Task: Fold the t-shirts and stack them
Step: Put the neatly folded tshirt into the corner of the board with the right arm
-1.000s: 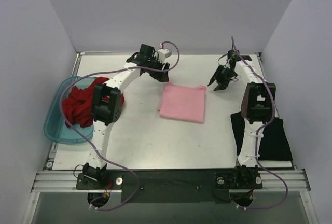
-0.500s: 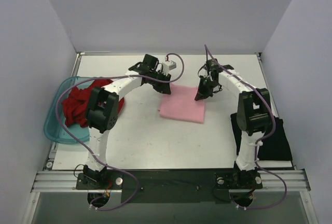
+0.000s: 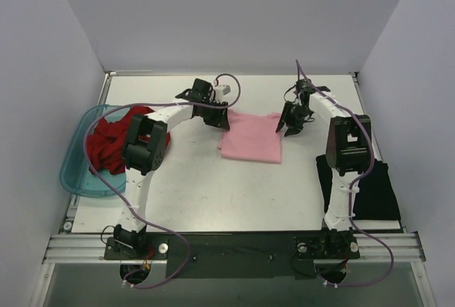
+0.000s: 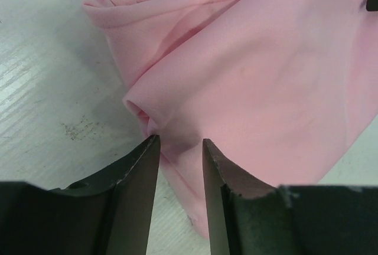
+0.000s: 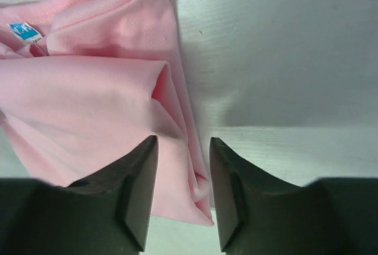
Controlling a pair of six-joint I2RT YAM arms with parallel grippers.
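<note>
Flanking pink t-shirt [image 3: 250,138], left gripper [image 3: 215,119], right gripper [image 3: 288,128]

The two dark fingers [image 5: 139,190] stand apart at the lower edge of the frame. A folded light pink t-shirt [image 5: 88,107] lies on the white counter [image 5: 283,60]. Its right edge runs into the gap between them. A blue label [image 5: 23,30] shows at upper left.

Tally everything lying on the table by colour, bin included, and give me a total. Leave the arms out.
Pink t-shirt: 1
Dark red t-shirt: 1
Black t-shirt: 1
Teal bin: 1
Total: 4
</note>
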